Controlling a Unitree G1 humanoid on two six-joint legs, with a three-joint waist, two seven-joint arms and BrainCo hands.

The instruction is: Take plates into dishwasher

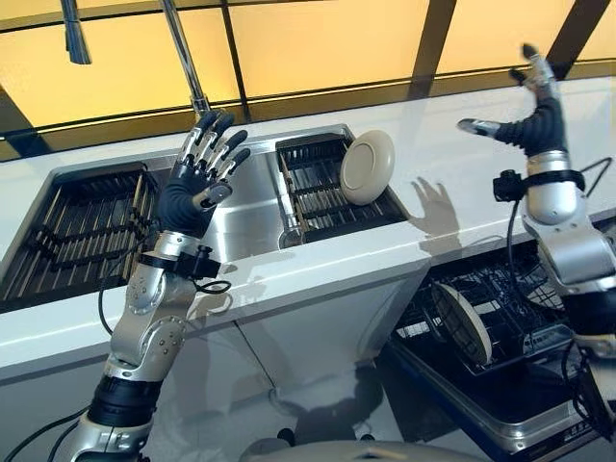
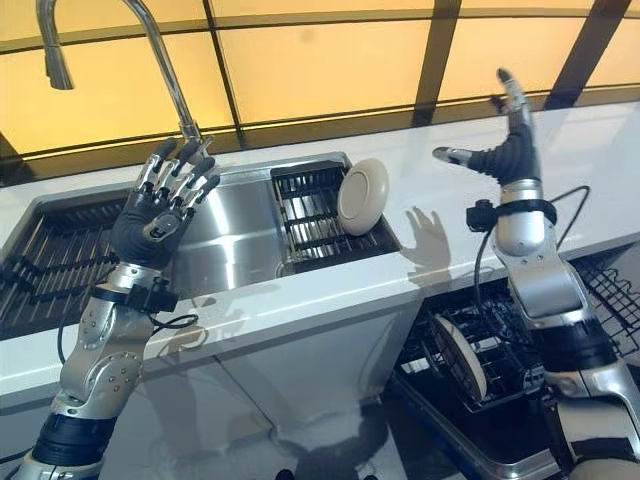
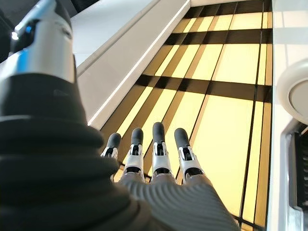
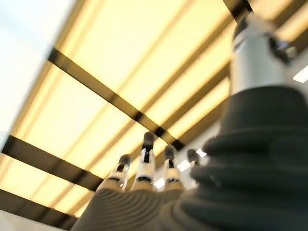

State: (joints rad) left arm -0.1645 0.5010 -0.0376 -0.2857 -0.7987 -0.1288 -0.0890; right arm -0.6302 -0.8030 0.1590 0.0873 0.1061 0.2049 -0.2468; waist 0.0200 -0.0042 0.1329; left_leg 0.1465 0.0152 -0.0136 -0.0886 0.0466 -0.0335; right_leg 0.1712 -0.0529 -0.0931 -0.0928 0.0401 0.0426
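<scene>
A cream plate leans on edge in the dark rack at the right side of the sink. A second plate stands on edge in the dishwasher's lower rack below the counter. My left hand is raised over the steel basin, fingers straight and spread, holding nothing. My right hand is raised above the counter to the right of the sink plate, fingers straight, thumb out to the side, empty. The wrist views show straight fingers against the yellow panels; the sink plate's rim shows at one edge.
A tall steel faucet rises behind the sink. Another dark rack fills the left basin. The white counter runs along the front and right. The dishwasher door lies open at lower right.
</scene>
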